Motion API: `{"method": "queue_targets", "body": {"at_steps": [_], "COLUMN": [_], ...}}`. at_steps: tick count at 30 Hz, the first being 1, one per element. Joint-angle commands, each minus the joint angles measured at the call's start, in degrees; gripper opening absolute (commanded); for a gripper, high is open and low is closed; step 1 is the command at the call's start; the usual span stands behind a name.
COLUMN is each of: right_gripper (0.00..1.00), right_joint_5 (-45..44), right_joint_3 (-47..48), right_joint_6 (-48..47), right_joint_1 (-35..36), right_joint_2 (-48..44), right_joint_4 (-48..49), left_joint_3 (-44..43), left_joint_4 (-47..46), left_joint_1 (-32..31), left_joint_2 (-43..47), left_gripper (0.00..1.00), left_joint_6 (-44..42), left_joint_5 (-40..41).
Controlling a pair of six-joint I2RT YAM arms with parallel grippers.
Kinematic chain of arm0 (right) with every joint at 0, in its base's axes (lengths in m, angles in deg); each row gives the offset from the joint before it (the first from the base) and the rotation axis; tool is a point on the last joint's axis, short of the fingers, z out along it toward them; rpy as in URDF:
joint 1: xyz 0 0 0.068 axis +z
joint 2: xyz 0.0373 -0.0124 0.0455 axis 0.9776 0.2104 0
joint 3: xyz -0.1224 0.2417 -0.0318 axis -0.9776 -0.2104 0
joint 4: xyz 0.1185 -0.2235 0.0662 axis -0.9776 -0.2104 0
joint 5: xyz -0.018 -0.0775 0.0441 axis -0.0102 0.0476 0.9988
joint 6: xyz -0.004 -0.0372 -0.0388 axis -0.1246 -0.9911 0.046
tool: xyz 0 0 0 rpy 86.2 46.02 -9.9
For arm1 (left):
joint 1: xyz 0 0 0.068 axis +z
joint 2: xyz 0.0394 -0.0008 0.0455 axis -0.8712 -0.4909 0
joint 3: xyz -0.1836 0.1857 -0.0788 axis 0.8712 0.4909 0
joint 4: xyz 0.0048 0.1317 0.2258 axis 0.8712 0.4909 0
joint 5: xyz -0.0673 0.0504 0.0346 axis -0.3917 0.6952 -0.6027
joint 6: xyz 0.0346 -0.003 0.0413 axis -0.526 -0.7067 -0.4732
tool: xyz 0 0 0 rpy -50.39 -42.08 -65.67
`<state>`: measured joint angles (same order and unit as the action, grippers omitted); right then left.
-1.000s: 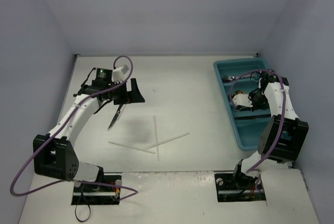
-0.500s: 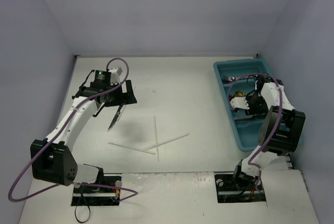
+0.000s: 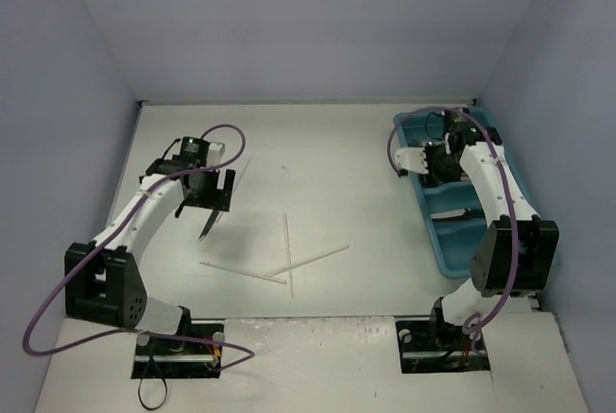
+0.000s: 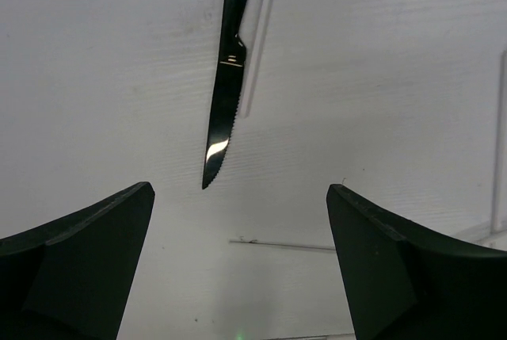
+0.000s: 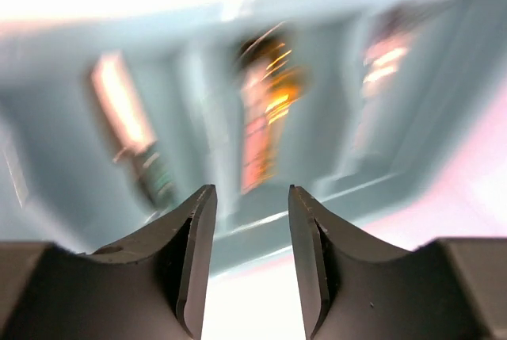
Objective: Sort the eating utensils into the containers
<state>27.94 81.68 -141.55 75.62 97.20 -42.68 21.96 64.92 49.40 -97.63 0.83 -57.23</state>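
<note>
Only the left wrist view shows the knife (image 4: 222, 110) serrated; left fingers (image 4: 79, 269), right fingers (image 5: 196, 261) released.

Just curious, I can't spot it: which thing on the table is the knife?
On the white table's left half, look beneath the open left gripper. The knife lies flat there, tip toward the arm bases. It is dark, shiny and serrated, unlike the thin white sticks nearby.
</note>
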Motion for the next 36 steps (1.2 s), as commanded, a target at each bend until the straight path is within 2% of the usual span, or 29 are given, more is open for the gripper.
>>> {"method": "queue_targets", "body": {"at_steps": [1, 4, 9, 10, 23, 36], "right_gripper": [0.37, 0.36, 0.36, 0.36, 0.36, 0.36], "right_joint_5": [11.14, 15.07, 16.85, 17.01, 16.49, 15.48], "right_joint_3": [8.33, 9.84, 8.04, 7.47, 4.68, 3.49], "right_joint_6": [19.46, 25.67, 29.87, 30.44, 31.58, 31.17], "right_joint_1": [5.54, 8.46, 12.67, 13.48, 14.10, 14.93], "right_joint_2": [-1.11, -1.27, -3.55, -3.90, -6.29, -7.40], "right_joint_4": [-1.26, -1.20, -1.20, -1.20, -1.29, -1.29], "left_joint_3": [-3.43, -8.16, -14.03, -14.73, -22.09, -21.00], "left_joint_4": [-0.40, -0.47, -1.36, -1.54, -5.59, -7.50], "left_joint_1": [2.16, 2.41, 2.60, 2.76, 4.76, 6.36], "left_joint_2": [-4.24, -8.16, -16.32, -17.55, -30.69, -32.87], "left_gripper": [0.81, 0.73, 0.47, 0.44, 0.42, 0.33], "left_joint_6": [-7.38, -10.60, -11.51, -11.67, -12.46, -13.67], "left_joint_5": [0.30, -3.28, -5.40, -5.81, -7.40, -9.05]}}
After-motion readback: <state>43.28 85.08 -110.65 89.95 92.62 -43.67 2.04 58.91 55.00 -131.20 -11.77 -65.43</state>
